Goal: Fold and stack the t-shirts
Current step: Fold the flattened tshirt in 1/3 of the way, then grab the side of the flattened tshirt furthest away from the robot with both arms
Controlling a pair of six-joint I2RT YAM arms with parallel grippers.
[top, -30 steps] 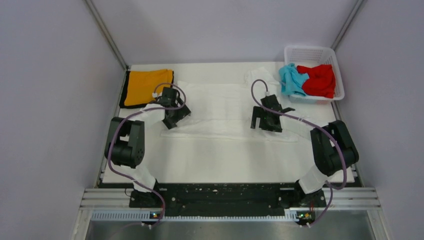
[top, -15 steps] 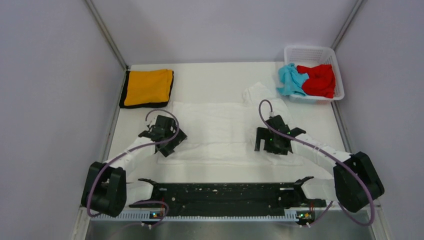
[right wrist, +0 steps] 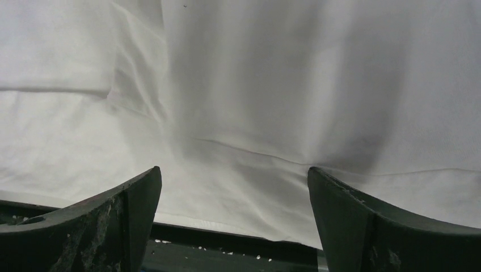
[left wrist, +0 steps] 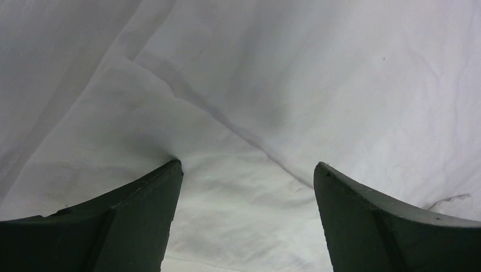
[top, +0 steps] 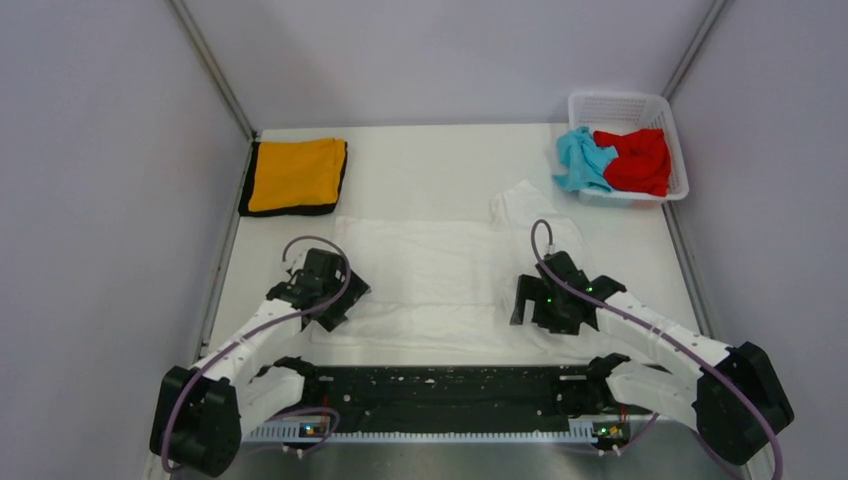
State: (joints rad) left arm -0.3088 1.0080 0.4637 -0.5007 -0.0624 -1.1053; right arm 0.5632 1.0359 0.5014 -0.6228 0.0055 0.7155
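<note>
Your open left tool and open right tool press on the large white cloth t-shirt beneath and drag it toward the front, so you likely pinch its hem next to fold.

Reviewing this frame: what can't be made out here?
Top view: the left claw and right claw bodies hide whether their tips touch the white t-shirt.
Wrist views: frame edges cut off the shirt's outline.
Top view: the light blue t-shirt and red t-shirt are bunched in the basket, their own folds hiding their shapes.
</note>
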